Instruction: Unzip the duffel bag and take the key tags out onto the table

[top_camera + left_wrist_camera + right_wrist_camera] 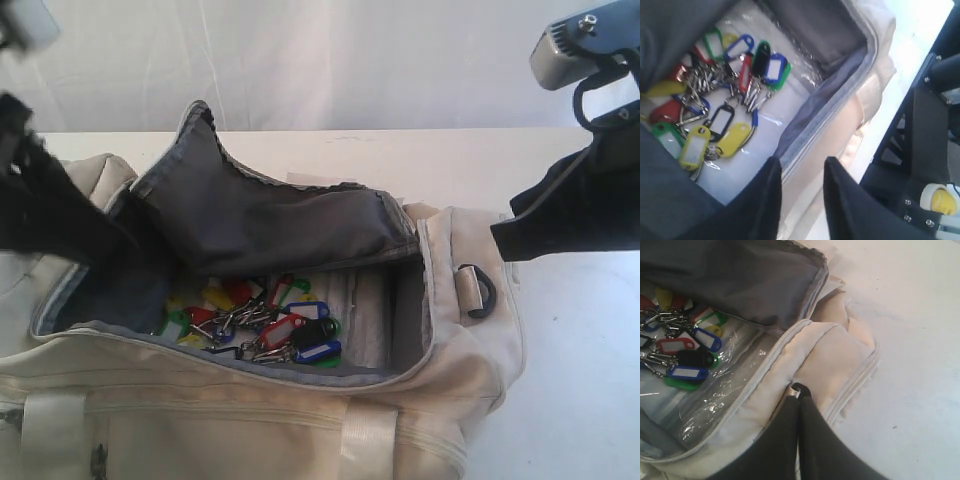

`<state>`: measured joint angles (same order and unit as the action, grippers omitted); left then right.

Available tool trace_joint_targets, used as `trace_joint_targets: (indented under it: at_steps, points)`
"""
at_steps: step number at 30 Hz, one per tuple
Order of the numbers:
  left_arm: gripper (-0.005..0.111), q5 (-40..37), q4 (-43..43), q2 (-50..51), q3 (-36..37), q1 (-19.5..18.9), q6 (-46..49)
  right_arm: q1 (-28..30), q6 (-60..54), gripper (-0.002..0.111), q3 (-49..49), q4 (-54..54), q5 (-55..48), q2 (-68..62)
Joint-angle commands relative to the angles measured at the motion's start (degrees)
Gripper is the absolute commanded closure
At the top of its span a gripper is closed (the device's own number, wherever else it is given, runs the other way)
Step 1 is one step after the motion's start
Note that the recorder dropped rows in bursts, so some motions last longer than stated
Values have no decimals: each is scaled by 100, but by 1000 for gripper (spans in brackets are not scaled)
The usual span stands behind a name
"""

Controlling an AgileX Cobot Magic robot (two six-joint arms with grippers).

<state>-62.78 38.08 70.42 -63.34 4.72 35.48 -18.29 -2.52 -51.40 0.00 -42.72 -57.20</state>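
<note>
Exterior view: the duffel bag (250,420) lies unzipped on the table (580,350), with the key tags (265,322) bunched on its floor. Left wrist view: my left gripper (802,165), jaws half spread, stands astride the bag's rim; I should carry it inward and close on the metal rings (705,80), not the slick tags. Right wrist view: my right gripper (799,390), fully closed, sits at the bag's end

Open bag (250,410) mouth just ahead of left gripper (802,197); clear way down to tags (725,95). Rim (835,95) crosses between its jaws. Raised flap (270,215) walls off the side beyond tags. Bare table (910,365) beside right gripper (799,390), free room.
</note>
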Motion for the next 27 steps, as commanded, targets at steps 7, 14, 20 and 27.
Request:
trace_joint_targets:
  at_steps: [7, 14, 20, 27]
  points:
    - [101, 1455, 205, -28, 2136, 574, 959, 67, -26, 108, 20, 0, 98, 39]
    - [102, 980, 290, -28, 2350, 805, 962, 67, -154, 108, 125, 65, 255, 39]
    - [102, 284, 710, -49, 2076, 805, 1208, -74, -2174, 108, 51, 2550, 174, -331]
    - [102, 88, 671, -290, 1253, 805, 1106, -630, -2120, 108, -1064, 2540, -320, -2143]
